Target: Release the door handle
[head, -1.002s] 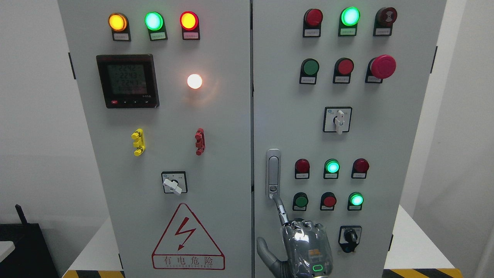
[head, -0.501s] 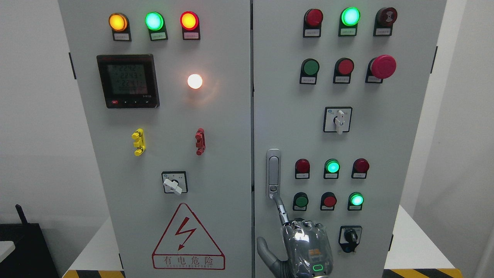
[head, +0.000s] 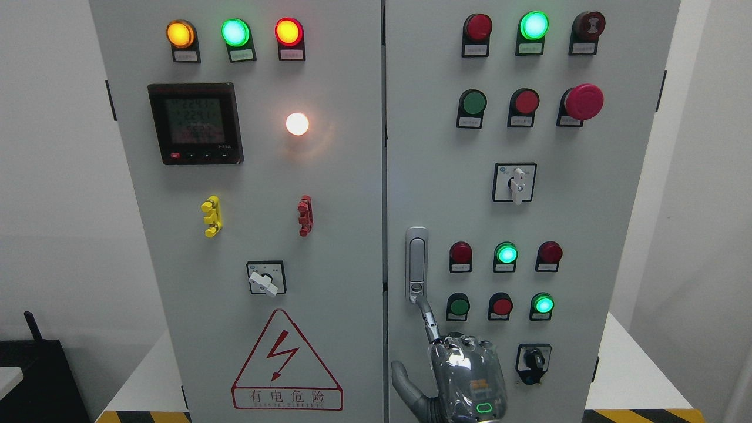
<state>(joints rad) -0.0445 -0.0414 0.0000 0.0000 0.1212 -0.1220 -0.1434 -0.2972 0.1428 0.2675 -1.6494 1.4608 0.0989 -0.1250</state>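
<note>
This looked like an industrial test room: a grey electrical cabinet [head: 376, 176] with lit indicator lamps [head: 234, 32], a digital meter [head: 195, 123] and a shock-warning triangle [head: 286, 361] filled the view

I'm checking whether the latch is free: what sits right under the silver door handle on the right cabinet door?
One extended finger of a robot hand touches the lower end of the silver door handle; its other fingers look curled. The hand hides the grey door below.
</note>
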